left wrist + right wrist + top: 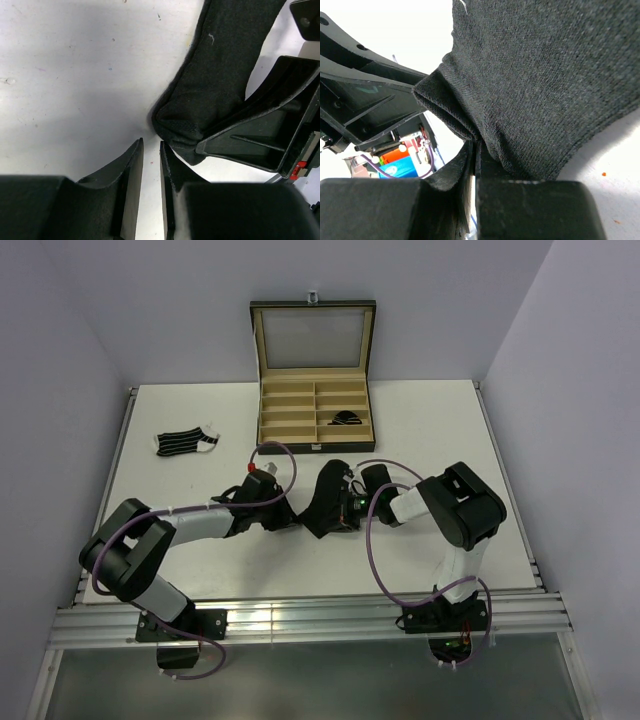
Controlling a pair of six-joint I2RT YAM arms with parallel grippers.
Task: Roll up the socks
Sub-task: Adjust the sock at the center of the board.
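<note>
Matt knitted cloth — black sock (545, 75)

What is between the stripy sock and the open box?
Nothing but bare white table lies between the striped sock and the box; the top view shows it.

Three socks (327, 498) (one rolled), one box (312, 340).

Plain black fabric sock (325, 495) between left gripper (299, 524) and right gripper (342, 510); striped black-and-white sock (186, 443) flat, far left.
</note>
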